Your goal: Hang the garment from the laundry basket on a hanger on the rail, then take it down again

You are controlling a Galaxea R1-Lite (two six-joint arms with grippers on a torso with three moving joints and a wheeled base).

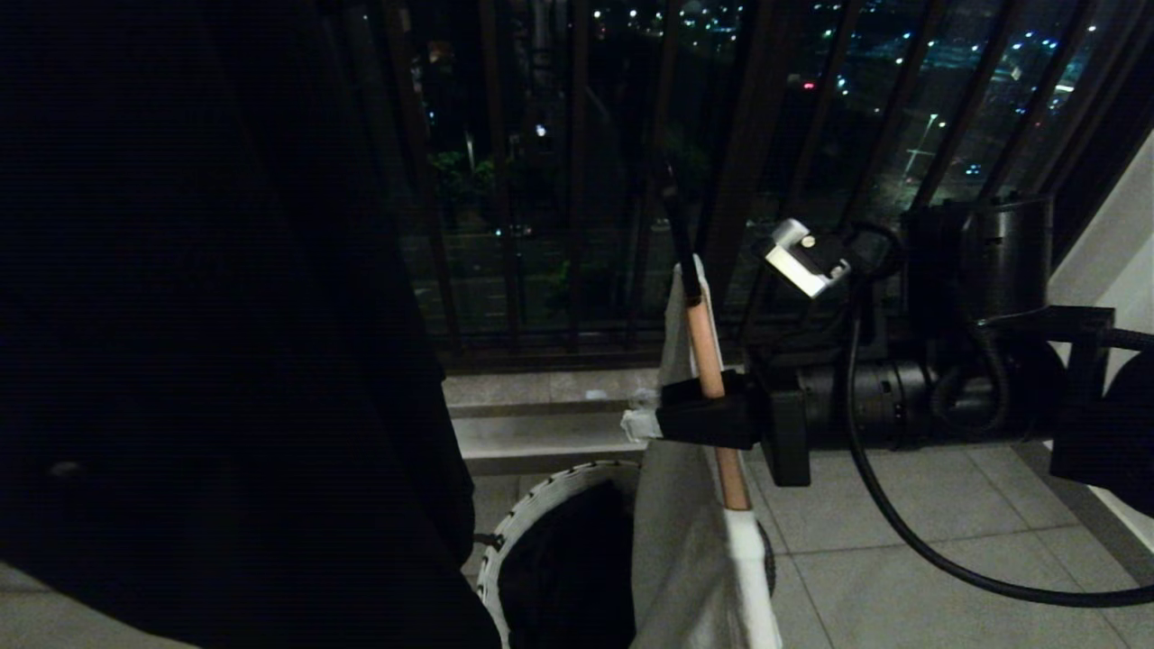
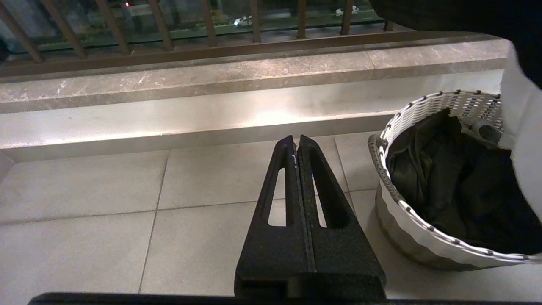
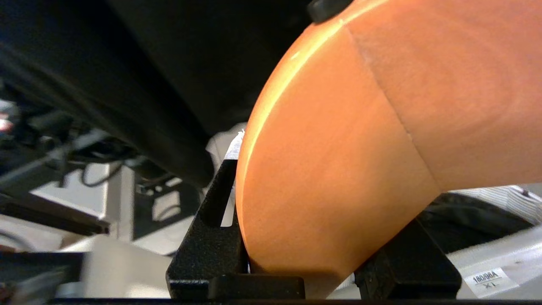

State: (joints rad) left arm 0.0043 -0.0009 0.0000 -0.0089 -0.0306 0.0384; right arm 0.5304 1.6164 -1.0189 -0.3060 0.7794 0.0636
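A big dark cloth [image 1: 207,315] fills the head view from 9 o'clock round to 7 o'clock. It hangs close to the camera, so what it is stays hard to tell.

The laundry basket [image 1: 532,523] sits on the tiled floor [image 1: 902,541] at 6 o'clock, with dark clothes [image 2: 449,186] still inside it.

Just beside the basket, toward 5 o'clock, hangs a pale garment [image 1: 676,541]. It is on a wooden hanger [image 1: 708,361] that stands nearly upright.

The right end effector [image 1: 699,416] is near the middle of the view. It is partly open, and its two fingers squeeze the thick wooden part of the hanger [image 3: 338,161].

The left end effector [image 2: 300,186] is pressed fully closed and holds nothing. It points at the floor beside the basket.

The hanger looks like it is being carried with the garment on it. To do this well, keep the squeeze firm, move slowly, and keep the hanger from tipping so the garment does not slide off. Keep it away from the black bars [image 1: 577,180] behind.
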